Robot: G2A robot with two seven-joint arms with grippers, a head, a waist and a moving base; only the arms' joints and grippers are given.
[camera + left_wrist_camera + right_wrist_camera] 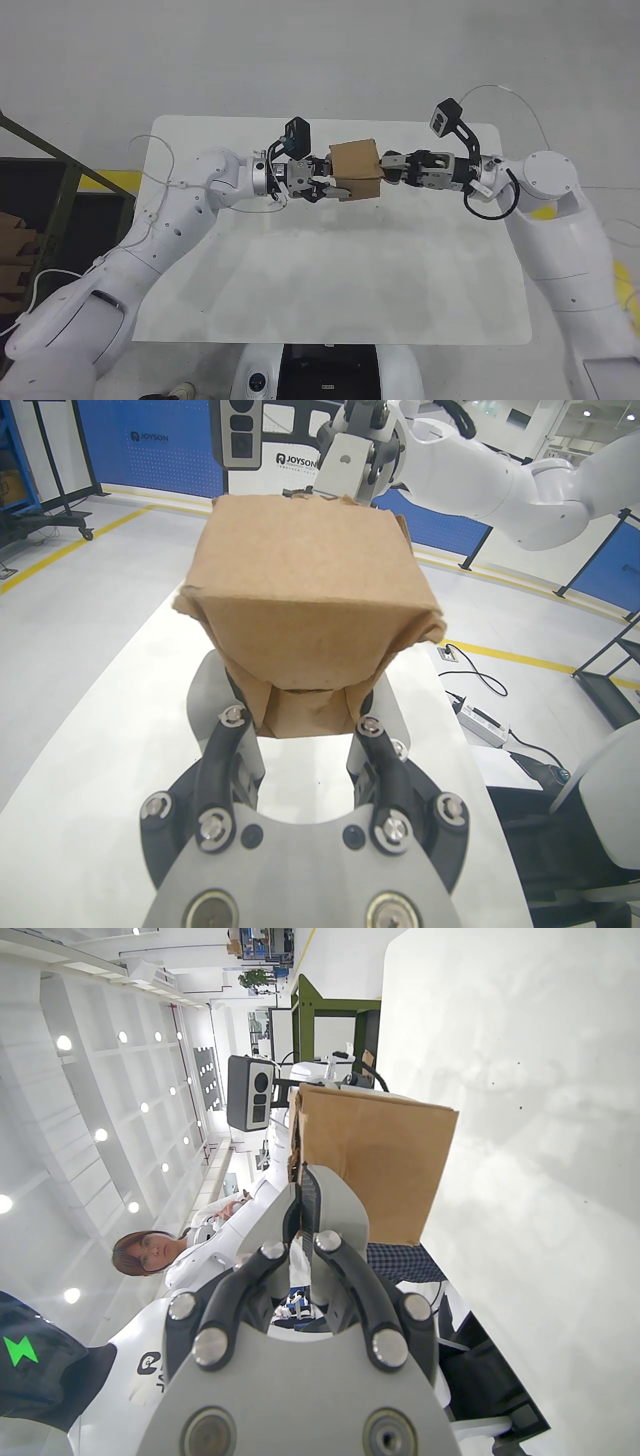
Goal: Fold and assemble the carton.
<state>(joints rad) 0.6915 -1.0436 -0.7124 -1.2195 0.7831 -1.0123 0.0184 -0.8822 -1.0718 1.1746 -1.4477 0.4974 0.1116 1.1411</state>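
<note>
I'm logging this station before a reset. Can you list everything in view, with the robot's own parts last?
carton: one, brown, partly folded, held between the two grippers over the far half of the table.
table: one, white, in front of the robot.
rack: one, dark green frame, on the floor beside the table, on the robot's left.
floor tape: yellow strips, on the grey floor by the rack.
left gripper: one, black and grey, jaws closed on the carton's tapered flap end.
right gripper: one, black and grey, jaws pinched on an edge at the carton's opposite end.
</note>
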